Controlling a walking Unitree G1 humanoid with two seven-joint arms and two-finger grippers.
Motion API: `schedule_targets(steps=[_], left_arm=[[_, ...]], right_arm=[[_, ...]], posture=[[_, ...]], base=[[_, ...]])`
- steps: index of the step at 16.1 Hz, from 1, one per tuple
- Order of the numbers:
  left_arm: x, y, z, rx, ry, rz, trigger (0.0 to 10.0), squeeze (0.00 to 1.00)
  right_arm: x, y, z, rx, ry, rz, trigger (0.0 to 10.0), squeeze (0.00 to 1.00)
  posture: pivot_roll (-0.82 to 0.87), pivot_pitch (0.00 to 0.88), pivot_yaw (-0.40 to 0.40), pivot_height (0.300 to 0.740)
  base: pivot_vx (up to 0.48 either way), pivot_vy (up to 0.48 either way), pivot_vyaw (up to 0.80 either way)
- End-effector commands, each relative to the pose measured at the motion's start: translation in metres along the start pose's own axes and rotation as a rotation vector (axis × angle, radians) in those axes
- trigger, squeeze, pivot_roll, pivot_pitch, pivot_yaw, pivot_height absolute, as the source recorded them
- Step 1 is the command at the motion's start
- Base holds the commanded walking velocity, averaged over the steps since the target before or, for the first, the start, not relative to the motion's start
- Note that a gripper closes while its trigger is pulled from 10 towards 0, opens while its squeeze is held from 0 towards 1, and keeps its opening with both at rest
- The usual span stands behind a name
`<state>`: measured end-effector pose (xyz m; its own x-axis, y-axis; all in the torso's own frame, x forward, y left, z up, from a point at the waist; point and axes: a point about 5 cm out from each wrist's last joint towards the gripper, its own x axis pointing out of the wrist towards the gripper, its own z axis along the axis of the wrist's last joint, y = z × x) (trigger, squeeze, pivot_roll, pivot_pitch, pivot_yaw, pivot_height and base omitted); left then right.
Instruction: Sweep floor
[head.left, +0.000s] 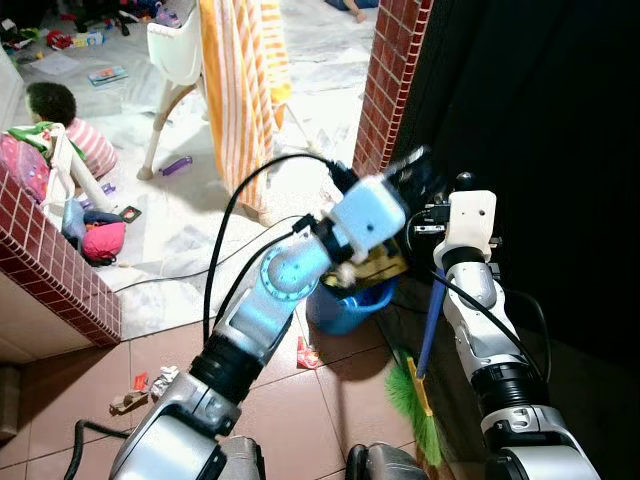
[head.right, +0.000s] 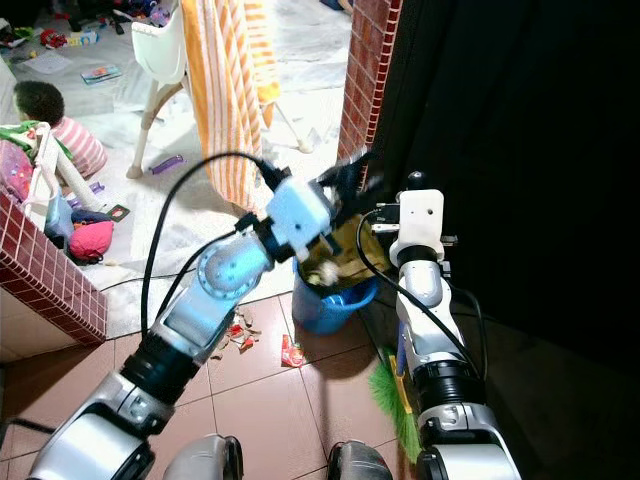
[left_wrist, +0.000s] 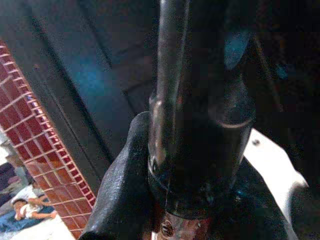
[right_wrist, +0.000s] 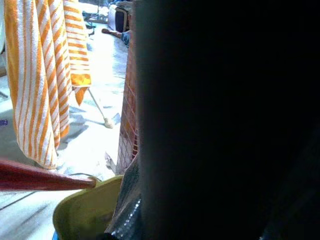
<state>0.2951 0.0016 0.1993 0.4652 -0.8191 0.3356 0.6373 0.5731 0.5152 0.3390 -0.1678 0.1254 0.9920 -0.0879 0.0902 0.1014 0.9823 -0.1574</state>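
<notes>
Surroundings: a blue bucket (head.left: 345, 308) stands on the brown tiled floor (head.left: 290, 410) at the foot of a red brick pillar (head.left: 392, 75); an orange-striped towel (head.left: 235, 90) hangs just behind, beside a white high chair (head.left: 175, 50).
Litter: scraps of wrapper (head.right: 290, 352) lie on the tiles near the bucket.
Beyond the low brick wall (head.left: 55, 265): a person in a striped top (head.left: 85, 140) sits among toys on the pale floor.
Left pincer (head.right: 345, 185): raised over the bucket, clenched on a dark handle; a yellow dustpan (head.right: 345, 250) hangs tilted below it, mouth toward the bucket.
Right pincer (head.left: 440, 215): up beside the left one, by the dark doorway; whether it is clenched or released cannot be told.
Broom (head.left: 415, 395): stands near upright just beside the right arm, blue shaft running up toward that pincer, green bristles down on the tiles.
Hidden: the doorway (head.left: 540, 150) is black; the broom's upper shaft is lost behind the right arm.
</notes>
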Motion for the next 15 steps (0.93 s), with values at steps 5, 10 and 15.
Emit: schedule_targets(steps=[5, 10, 15], left_arm=[[-0.006, 0.023, 0.001, 0.045, 0.023, 0.055, 10.0, 0.0], [-0.015, 0.084, 0.035, 0.076, -0.043, 0.386, 10.0, 0.0], [-0.043, 0.134, 0.07, 0.0, -0.147, 0.693, 10.0, 0.0]], right_arm=[[0.008, 0.006, 0.013, 0.002, -0.037, 0.01, 10.0, 0.0], [0.008, -0.001, 0.012, -0.006, -0.04, 0.003, 10.0, 0.0], [0.009, 0.005, 0.01, -0.005, -0.033, 0.023, 10.0, 0.0]], posture=[[0.0, 0.098, -0.018, 0.74], [-0.01, 0.091, -0.019, 0.74], [0.02, 0.092, -0.034, 0.74]], base=[[0.0, 0.0, 0.0], [0.0, 0.0, 0.0], [0.0, 0.0, 0.0]])
